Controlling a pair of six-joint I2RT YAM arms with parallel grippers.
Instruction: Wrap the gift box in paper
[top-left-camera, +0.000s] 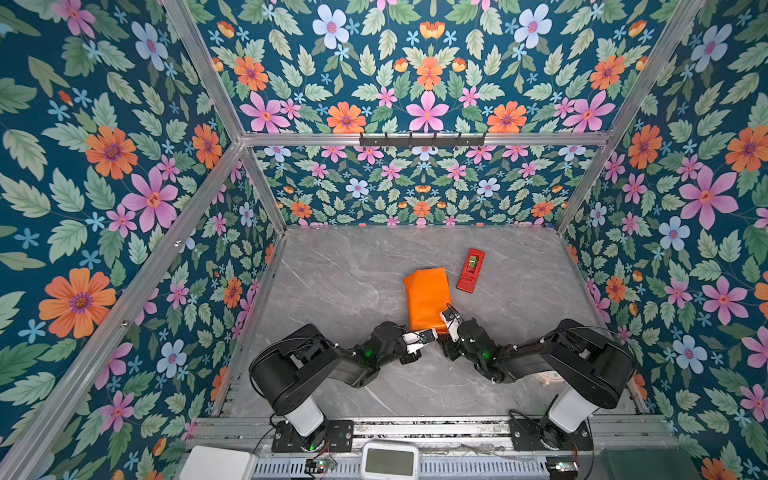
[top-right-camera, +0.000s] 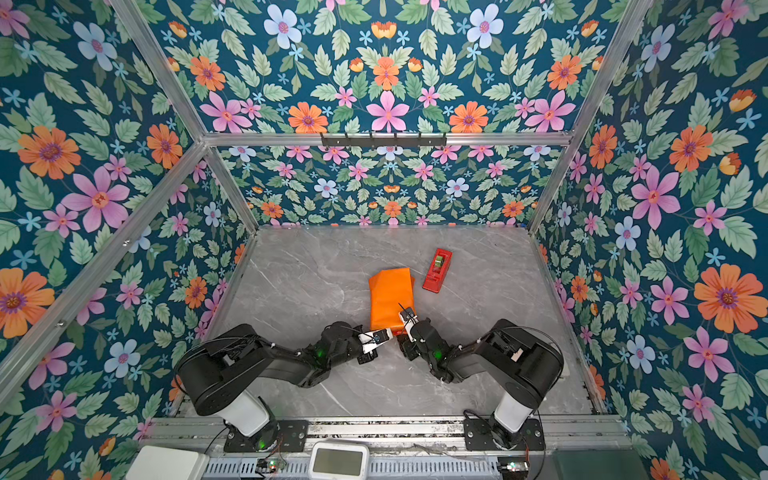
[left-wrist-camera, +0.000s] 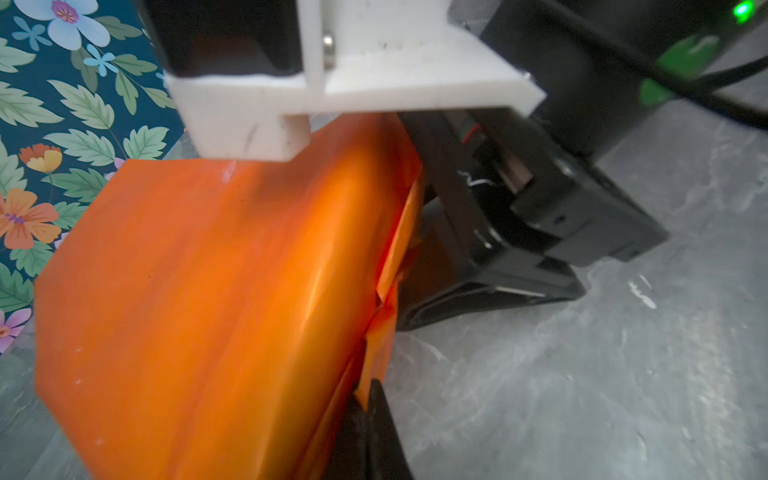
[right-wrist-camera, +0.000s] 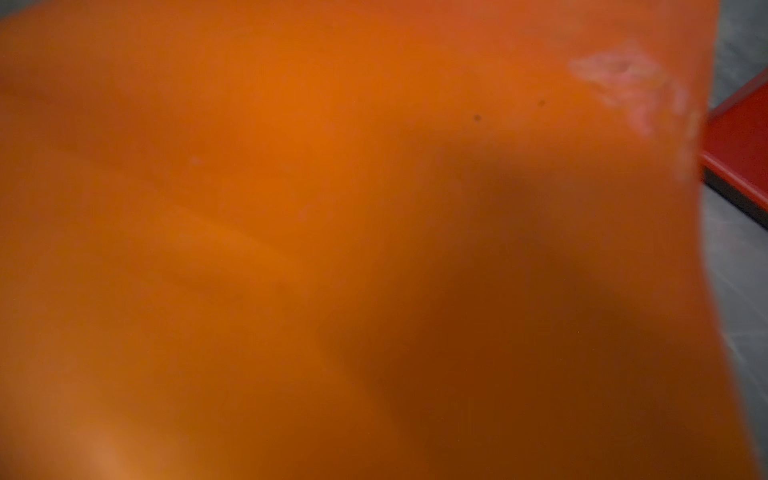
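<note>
1. In the middle of the grey marbled bench (top-left-camera: 332, 270): the paper (top-left-camera: 426, 299), folded into a boxy parcel, glossy orange face out, long side running near to far.
2. Gift box not to be seen in any view (only orange wrap showing all round).
3. At the parcel's near end, toward its right corner: the left end effector (top-left-camera: 434, 333), stretched in from the left and low over the bench.
4. From the left wrist, dark fingertips (left-wrist-camera: 386, 436) pressed all but together, with a folded orange edge of the paper running into the seam between them. Clamped on that flap, as far as can be made out.
5. At the parcel's near right corner: the right end effector (top-left-camera: 449, 315), in from the right, just beside the left one.
6. Seen from the left wrist, with a white part set right at the parcel's top face and a black body alongside the layered flaps of the near end.
7. Cannot tell whether the right end effector stands apart or together. No clear sight of its fingers in either top view, and nothing but blurred orange paper across most of the right wrist view.
8. Beyond the parcel to the far right, near but apart from it: a slim red gadget (top-left-camera: 470, 271), flat on the bench, a small greenish roll in its window. A red corner of it also at the edge of the right wrist view.
</note>
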